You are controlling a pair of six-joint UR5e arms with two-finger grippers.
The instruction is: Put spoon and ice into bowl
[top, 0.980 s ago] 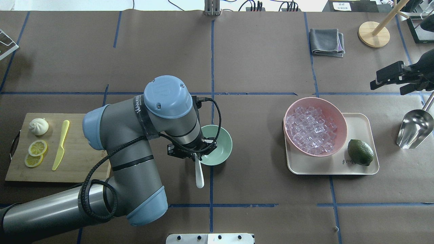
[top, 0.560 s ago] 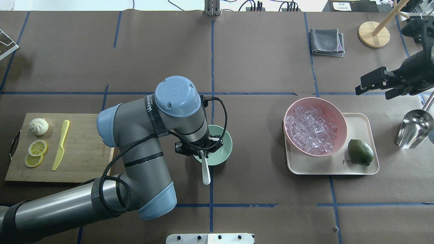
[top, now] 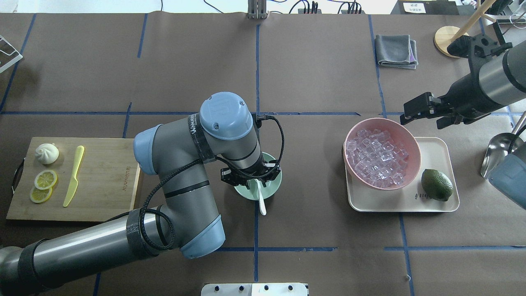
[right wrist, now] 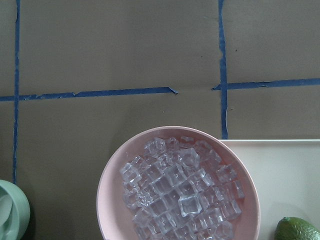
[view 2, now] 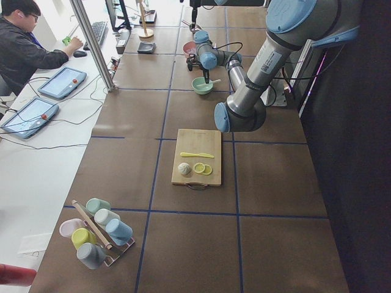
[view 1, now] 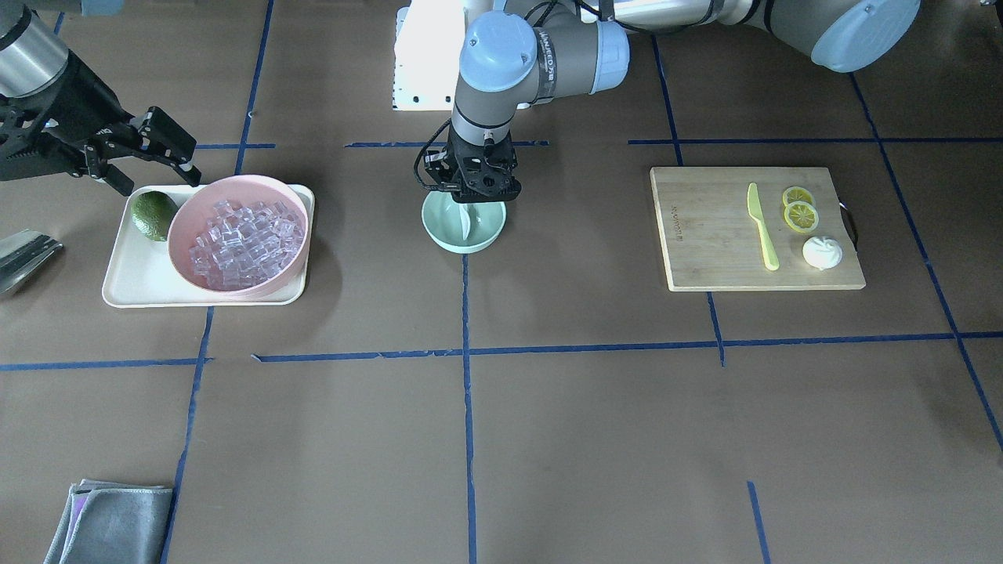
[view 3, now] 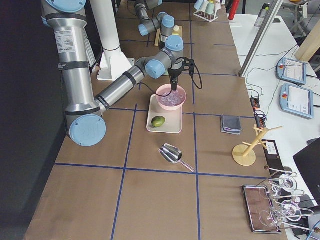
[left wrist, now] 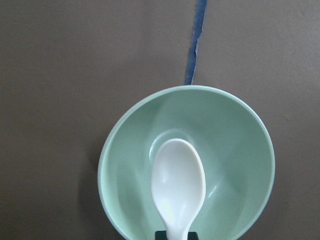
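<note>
Left end effector [top: 255, 181] clamps the spoon [left wrist: 178, 185]; our wrist view shows its scoop above the bowl [left wrist: 250, 130], which the arm [top: 176, 164] half hides overhead.

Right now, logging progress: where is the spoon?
Table centre in the overhead view: the left claw holds the white spoon over the mint-green bowl, left of the pink bowl.

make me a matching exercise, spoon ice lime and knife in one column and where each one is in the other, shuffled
1 spoon
2 ice
3 lime
4 knife

A on the cutting board
B in the pink bowl
C on the tray, beside the pink bowl
D in the left gripper, scoop over the green bowl

Pairs: 1-D, 2-B, 3-C, 4-A
</note>
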